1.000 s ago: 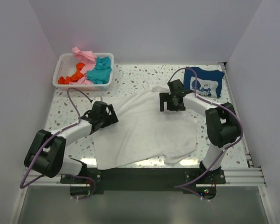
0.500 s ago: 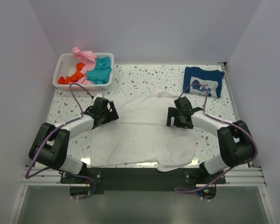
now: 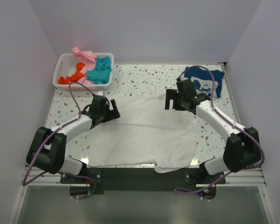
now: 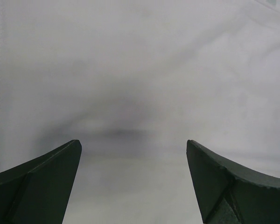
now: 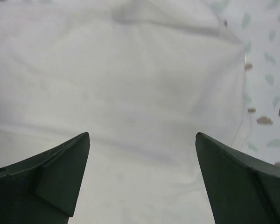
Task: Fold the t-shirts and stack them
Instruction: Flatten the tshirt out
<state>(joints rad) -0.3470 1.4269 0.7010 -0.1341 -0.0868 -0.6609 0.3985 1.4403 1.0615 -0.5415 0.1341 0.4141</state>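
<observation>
A plain white t-shirt (image 3: 142,133) lies spread flat in the middle of the table. My left gripper (image 3: 113,112) is open just above its upper left part; white cloth (image 4: 140,84) fills its wrist view. My right gripper (image 3: 172,103) is open above the shirt's upper right part, and its wrist view shows the white cloth (image 5: 130,88) with the shirt's edge to the right. A folded navy t-shirt with a white cartoon print (image 3: 206,84) lies at the back right. Pink (image 3: 84,55), teal (image 3: 100,70) and orange (image 3: 73,74) t-shirts are in the basket.
A white slotted plastic basket (image 3: 65,59) stands at the back left. The speckled table (image 3: 144,77) is walled on the left, back and right. The right arm's cable loops over the navy shirt.
Both grippers have risen over the white shirt. The shirt now lies flatter and more squared, with its near edge straighter. Both stay open.
</observation>
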